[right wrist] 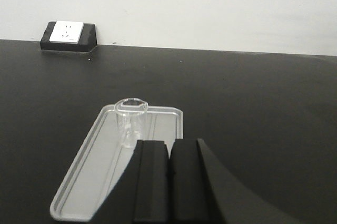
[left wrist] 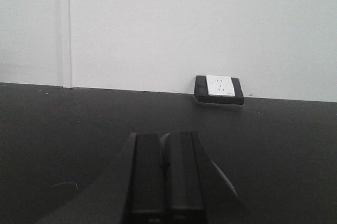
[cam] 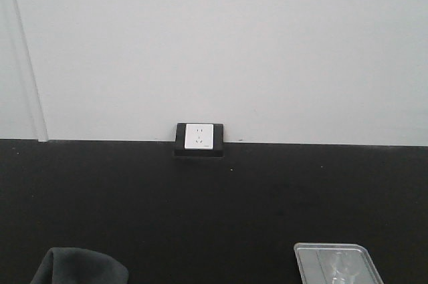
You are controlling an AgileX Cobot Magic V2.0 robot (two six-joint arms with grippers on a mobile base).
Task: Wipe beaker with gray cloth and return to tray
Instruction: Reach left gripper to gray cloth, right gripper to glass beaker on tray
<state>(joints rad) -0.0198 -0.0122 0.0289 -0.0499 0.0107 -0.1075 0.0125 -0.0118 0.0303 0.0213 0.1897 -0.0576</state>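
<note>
beaker (right wrist: 131, 121): upright in tray (right wrist: 84, 174), far end | gray cloth (cam: 79, 267): on counter (cam: 200, 217), well left of tray | left tool (left wrist: 164, 135): clenched, empty | right tool (right wrist: 168, 142): clenched, empty, near beaker

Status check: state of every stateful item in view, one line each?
beaker: upright in the tray, ungrasped
tray: flat on the table, holding the beaker
gray cloth: bunched on the table
left end effector: shut
right end effector: shut
wall socket: nothing plugged in
</note>
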